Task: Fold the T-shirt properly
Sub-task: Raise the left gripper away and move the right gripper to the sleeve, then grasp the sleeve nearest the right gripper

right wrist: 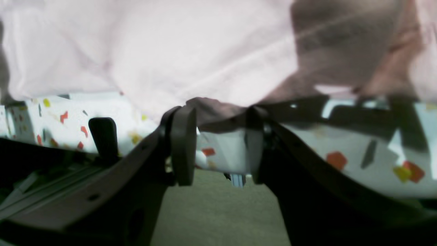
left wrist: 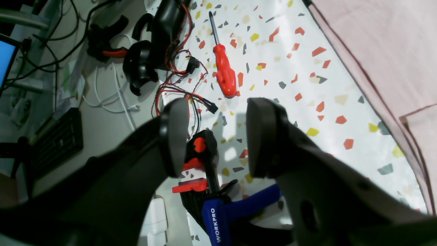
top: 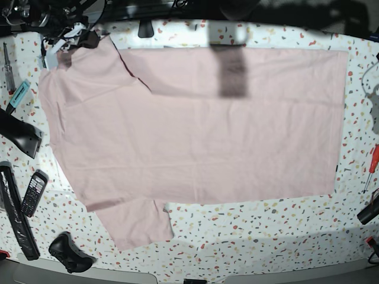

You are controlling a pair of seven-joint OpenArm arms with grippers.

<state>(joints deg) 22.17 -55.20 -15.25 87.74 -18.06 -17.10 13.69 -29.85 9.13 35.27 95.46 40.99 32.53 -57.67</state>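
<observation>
The pale pink T-shirt (top: 201, 124) lies spread flat, plain side up, over most of the speckled table (top: 254, 236), with one sleeve (top: 139, 222) pointing to the near edge. My right gripper (right wrist: 218, 143) is at the shirt's far left corner by the table edge. Its fingers stand apart, and a bunched bit of the shirt's edge (right wrist: 218, 114) lies between their tips. In the base view it shows near that corner (top: 74, 36). My left gripper (left wrist: 218, 136) hangs open and empty off the shirt's right side, with the T-shirt's hem (left wrist: 382, 44) to its right.
A red screwdriver (left wrist: 223, 68) (top: 372, 161) lies beyond the left gripper, a blue and black clamp (left wrist: 218, 218) under it, and cables (left wrist: 177, 75) to its left. On the left of the table are a handset (top: 34, 192), a black controller (top: 70, 251) and a long black bar (top: 15, 219).
</observation>
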